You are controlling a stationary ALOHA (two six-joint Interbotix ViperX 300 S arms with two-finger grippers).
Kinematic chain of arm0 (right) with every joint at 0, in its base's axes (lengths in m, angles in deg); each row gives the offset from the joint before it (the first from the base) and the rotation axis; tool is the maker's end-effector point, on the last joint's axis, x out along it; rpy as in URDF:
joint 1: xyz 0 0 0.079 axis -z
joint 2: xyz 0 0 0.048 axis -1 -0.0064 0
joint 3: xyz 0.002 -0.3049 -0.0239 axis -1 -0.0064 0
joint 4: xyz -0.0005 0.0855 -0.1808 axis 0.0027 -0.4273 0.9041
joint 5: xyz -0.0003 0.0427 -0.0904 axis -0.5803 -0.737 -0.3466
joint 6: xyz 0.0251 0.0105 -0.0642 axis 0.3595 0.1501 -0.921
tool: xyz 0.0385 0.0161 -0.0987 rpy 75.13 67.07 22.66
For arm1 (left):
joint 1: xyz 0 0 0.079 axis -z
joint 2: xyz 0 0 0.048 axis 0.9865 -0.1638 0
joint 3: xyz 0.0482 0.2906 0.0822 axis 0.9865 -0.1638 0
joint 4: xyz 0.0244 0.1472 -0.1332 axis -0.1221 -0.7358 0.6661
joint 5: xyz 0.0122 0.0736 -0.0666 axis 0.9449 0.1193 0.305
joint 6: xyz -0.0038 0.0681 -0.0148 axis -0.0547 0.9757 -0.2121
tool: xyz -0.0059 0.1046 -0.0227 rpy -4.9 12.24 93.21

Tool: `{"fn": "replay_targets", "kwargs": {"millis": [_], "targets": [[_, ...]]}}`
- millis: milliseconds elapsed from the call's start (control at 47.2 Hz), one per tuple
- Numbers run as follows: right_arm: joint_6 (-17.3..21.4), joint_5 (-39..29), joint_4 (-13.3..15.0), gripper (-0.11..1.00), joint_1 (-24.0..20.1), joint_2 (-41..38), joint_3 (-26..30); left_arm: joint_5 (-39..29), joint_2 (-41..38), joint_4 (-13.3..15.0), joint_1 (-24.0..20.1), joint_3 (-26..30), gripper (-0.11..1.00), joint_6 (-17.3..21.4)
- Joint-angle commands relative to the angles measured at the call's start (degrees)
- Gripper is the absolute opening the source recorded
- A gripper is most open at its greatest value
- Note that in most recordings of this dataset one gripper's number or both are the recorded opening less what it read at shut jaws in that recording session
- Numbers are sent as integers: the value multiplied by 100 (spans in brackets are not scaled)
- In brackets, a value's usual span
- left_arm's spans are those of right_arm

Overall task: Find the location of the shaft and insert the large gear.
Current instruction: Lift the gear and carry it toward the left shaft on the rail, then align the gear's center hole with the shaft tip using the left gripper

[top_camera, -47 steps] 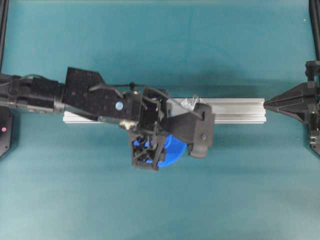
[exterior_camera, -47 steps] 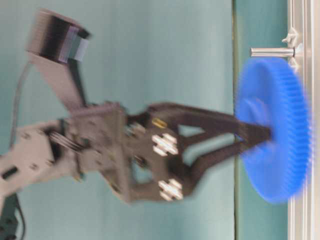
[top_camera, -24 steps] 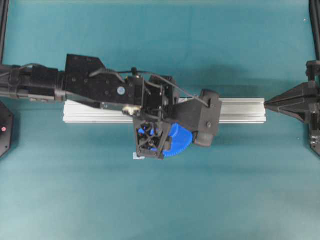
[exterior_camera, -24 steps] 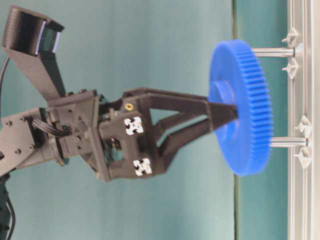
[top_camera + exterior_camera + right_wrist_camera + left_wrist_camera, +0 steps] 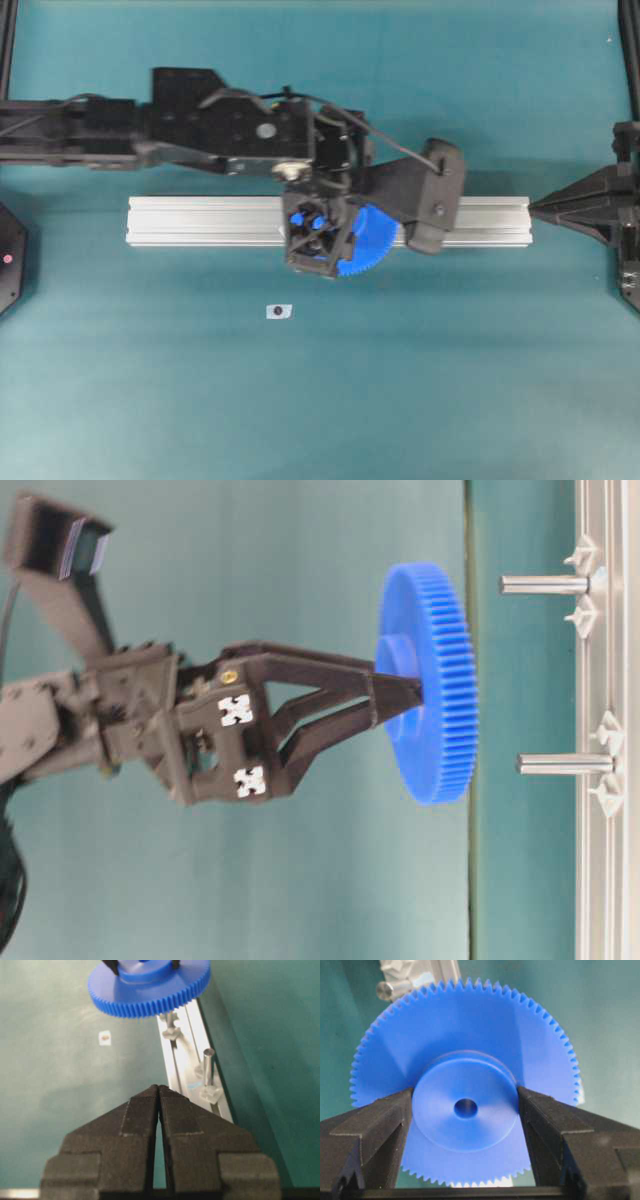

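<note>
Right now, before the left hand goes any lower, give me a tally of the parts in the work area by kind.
Blue gears: 1, the large gear, held by its hub in the left hand.
Metal pins: 2, on the rail.
Aluminium rails: 1.
Small white tags on the mat: 1.
Total: 5.

Large gear [image 5: 465,1105] matt blue plastic; shaft [image 5: 545,584] polished metal; rail [image 5: 200,220] brushed aluminium.

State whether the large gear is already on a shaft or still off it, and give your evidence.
Off. In the table-level view the large gear hangs clear of both pins, including the shaft, gripped at its hub by the left gripper's fingers.
</note>
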Motion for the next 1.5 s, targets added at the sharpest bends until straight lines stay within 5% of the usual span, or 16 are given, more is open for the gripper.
{"fn": "replay_targets", "kwargs": {"millis": [0,593,1483], "targets": [[44,35,0,4,62,-35,70,-88,-26,-18,-53,545,71,88],[44,26,0,4,79,53,62,-439,-800,-18,-334,1749,70,466],[44,26,0,4,88,53,35,-431,-1195,-9,-510,1942,70,475]]}}
